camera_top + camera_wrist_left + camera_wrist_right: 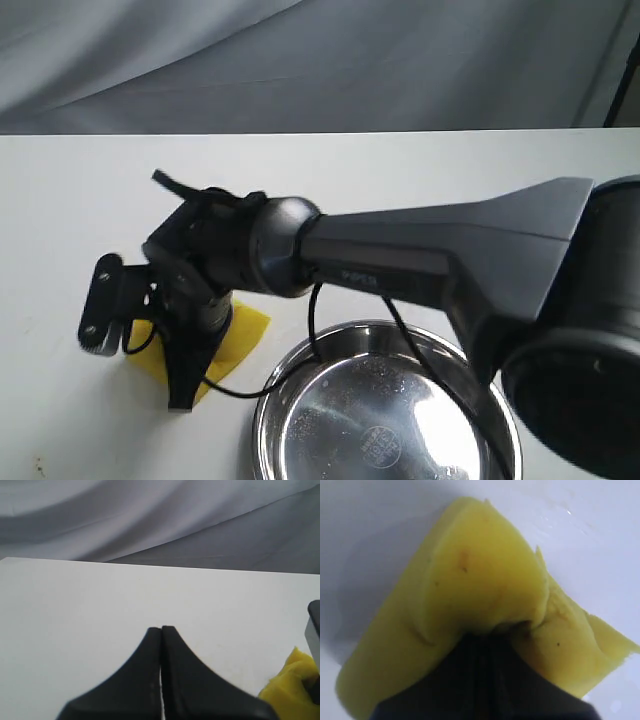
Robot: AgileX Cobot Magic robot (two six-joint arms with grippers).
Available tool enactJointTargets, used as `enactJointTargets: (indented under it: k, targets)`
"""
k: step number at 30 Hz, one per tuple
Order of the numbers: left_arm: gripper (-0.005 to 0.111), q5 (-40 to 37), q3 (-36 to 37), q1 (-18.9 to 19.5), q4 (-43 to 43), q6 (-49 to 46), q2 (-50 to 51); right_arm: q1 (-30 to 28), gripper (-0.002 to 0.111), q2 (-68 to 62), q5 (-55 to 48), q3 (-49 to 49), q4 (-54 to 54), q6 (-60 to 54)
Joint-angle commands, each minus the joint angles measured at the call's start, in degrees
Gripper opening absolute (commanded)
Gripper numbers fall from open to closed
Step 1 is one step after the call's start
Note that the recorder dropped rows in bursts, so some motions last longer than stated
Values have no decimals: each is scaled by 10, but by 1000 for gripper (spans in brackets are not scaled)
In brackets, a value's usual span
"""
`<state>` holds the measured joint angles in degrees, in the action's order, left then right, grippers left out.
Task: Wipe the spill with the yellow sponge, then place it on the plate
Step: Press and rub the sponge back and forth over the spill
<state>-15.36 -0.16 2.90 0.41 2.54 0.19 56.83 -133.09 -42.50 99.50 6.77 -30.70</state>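
Note:
The yellow sponge (pixel 245 332) lies on the white table, left of the plate (pixel 300 400). The right arm reaches across from the right. My right gripper (pixel 188 385) presses down on the sponge, and its fingers pinch and crease the foam. In the right wrist view the squeezed sponge (pixel 470 570) bulges around the shut right gripper (pixel 492 636). No amber spill shows; the sponge and gripper cover that spot. My left gripper (pixel 161 628) hovers over bare table with its fingers pressed together and nothing between them. The sponge's corner (pixel 289 687) shows at the edge of that view.
The steel plate sits at the table's front edge, with the right arm's black cable (pixel 312 330) draped over its rim. A grey cloth backdrop (pixel 320 60) hangs behind the table's far edge. Faint wet specks (pixel 567 512) glint on the table beside the sponge.

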Motion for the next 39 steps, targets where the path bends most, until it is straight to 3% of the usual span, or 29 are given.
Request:
enactJointTargets:
  k: [1,7,19,24,30,39]
  targets:
    - [0,1,2,2,-4,1,-2,27,0,-26,-40,-14,-63,-6]
    - [0,1,2,2,-4,1,-2,-17,0,-26,-62,-14,-37,35]
    - [0,1,2,2,-4,1,-2,-223,0,-33,-109,-14,-27,158]
    - [0,1,2,2,-4,1,-2,-272,0,-44,-111,-14,-27,193]
    - [0,1,2,2,-4,1,-2,-252,0,-46,-116,-14,-85,156]
    - [0,1,2,2,-4,1,-2,-102,0,-45,-116,-14,-107,74]
